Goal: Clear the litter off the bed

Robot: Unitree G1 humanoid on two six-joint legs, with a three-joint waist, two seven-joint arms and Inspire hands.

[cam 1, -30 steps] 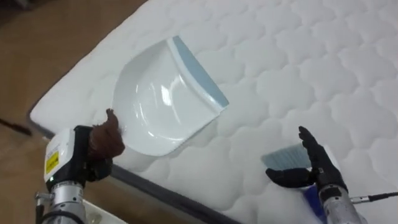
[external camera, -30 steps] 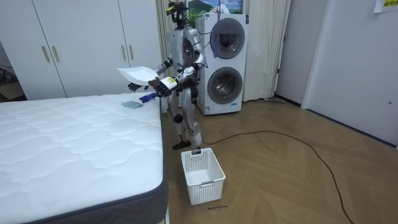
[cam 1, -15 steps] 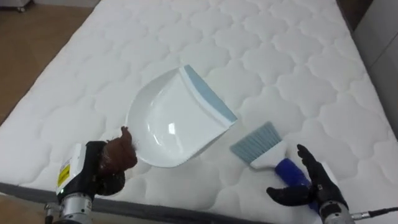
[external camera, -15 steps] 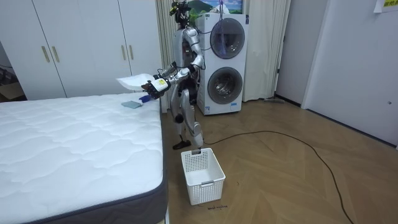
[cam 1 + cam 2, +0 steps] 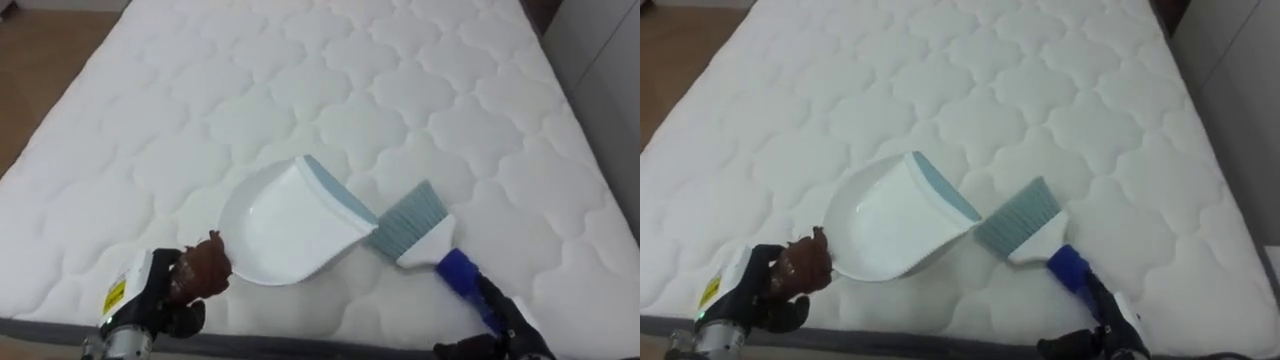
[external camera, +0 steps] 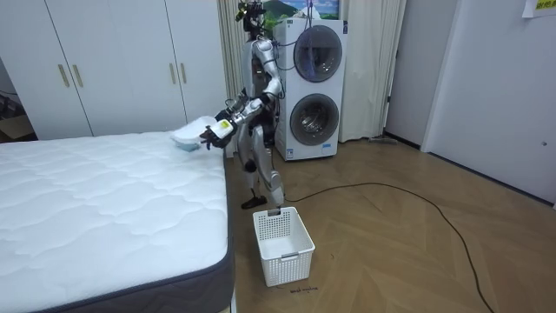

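The left hand [image 5: 168, 296] sits at the lower left of the eye views, its fingers [image 5: 205, 270] curled tight round the handle of the white dustpan [image 5: 290, 225], so the pan is held at the near edge of the bed [image 5: 330, 70]. The pan's long axis runs on a diagonal. Its handle comes back toward the lower left and its blue-grey lip faces up and to the right. Whether its underside rests on the quilted mattress or hangs just above it cannot be told. Just beside that lip lies the brush [image 5: 412, 226], flat on the mattress. Its grey-blue bristles fan toward the pan's mouth (touching it or a hair off, the views do not settle which), and its blue handle [image 5: 462, 278] slants down to the right. The right hand [image 5: 497, 335] comes in at the bottom right, at the end of that handle. It is mostly cut by the edge, but it is open and does not grip the handle. The room view adds that the robot stands at the far corner of the bed, leaning over it with its left arm stretched out. The pan is low over the mattress corner. A stacked washer and dryer [image 6: 317, 87] stand behind the robot, white wardrobes [image 6: 113, 61] line the wall, and a white basket [image 6: 282, 246] sits on the wooden floor beside the bed.
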